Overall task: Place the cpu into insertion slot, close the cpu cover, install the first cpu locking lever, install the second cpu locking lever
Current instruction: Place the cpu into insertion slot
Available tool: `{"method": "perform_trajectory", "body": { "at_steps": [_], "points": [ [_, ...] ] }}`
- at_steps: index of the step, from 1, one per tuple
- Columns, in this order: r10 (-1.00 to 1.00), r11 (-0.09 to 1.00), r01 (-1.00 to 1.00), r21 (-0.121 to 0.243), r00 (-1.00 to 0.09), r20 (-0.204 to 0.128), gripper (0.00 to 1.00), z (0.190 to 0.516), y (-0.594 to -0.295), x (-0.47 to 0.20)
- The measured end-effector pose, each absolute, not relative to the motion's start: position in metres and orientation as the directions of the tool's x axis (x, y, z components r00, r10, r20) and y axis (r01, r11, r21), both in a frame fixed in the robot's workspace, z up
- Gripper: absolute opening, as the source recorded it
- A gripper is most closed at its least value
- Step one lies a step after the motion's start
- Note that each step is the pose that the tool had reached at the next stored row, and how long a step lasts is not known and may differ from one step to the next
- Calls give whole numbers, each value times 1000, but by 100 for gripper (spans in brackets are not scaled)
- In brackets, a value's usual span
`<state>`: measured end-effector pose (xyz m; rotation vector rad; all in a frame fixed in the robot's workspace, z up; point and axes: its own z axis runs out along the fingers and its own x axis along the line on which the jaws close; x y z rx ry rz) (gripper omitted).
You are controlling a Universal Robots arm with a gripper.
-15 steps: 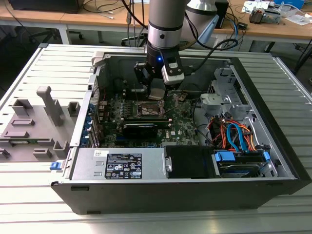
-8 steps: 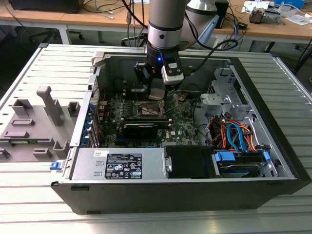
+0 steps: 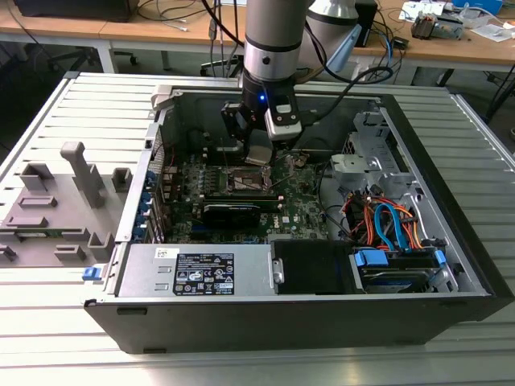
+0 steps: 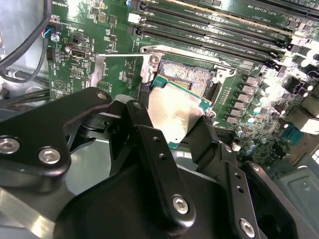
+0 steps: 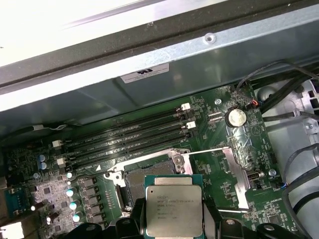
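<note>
The pincer [image 4: 172, 122] grips the cpu [image 5: 173, 211] between its fingers, above the open insertion slot [image 4: 187, 74].

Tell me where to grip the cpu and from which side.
Grip the cpu by two opposite thin edges, coming from above its metal top, as the jaws hold it now: it is a flat square, and its underside must stay free to meet the insertion slot.

Access to insertion slot [image 4: 189, 77]: open
The cpu cover [image 5: 237, 175] lies folded aside; memory slots [image 5: 129, 132] just beside; only the held cpu [image 5: 173, 211] hangs above.
</note>
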<state>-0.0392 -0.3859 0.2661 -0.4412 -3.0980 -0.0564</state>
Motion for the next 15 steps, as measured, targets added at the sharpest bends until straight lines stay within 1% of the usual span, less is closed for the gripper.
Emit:
{"method": "perform_trajectory", "body": {
  "at_steps": [15],
  "points": [
    [323,946,324,34,-946,17,55,265,-386,-39]
  ]
}}
